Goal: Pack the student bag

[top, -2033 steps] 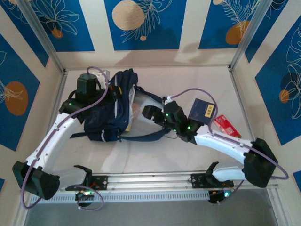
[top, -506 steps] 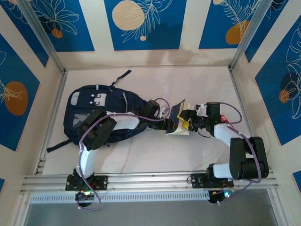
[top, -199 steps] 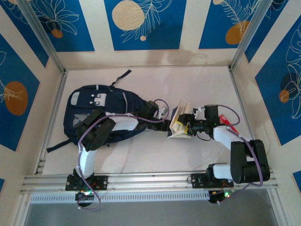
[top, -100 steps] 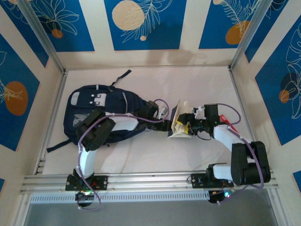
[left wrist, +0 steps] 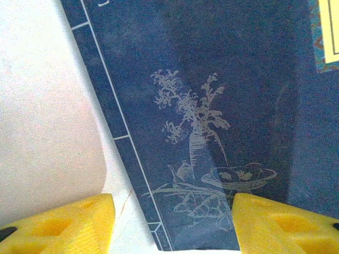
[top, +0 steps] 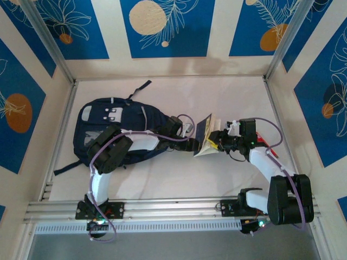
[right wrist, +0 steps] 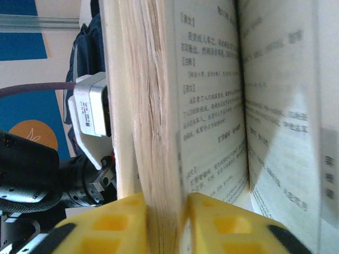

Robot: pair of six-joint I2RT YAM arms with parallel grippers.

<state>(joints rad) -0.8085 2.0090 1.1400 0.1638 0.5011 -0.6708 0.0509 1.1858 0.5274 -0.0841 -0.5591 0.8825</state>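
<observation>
The student bag [top: 103,122] lies flat on the far-left part of the table [top: 162,179], its white buckle patches facing up and a dark strap trailing toward the near left edge. The left arm reaches across the bag's right end, and the left gripper [top: 193,145] sits just beyond it, right up against a book [top: 205,132]. From the left wrist camera its yellow fingers [left wrist: 79,222] stand well apart, released. Across the gap shows the book's [left wrist: 212,106] navy cover, printed with a pale drawing of a root vegetable and a bowl, but nothing is pinched between them. The book stands tilted on the table between the two grippers, just right of the bag, dark cover toward the left and pale pages toward the right. The right gripper [top: 216,142] meets it from the right. In the right wrist view the book [right wrist: 212,106] is open to printed pages, and the right gripper [right wrist: 165,222] is clenched on a thick block of those pages, which fills the narrow slot between its yellow fingers [right wrist: 116,225]. Past the page edges that view also catches the navy bag [right wrist: 87,47]. A small red packet [top: 261,140] lies on the table just right of the right arm's wrist, partly hidden by it.
</observation>
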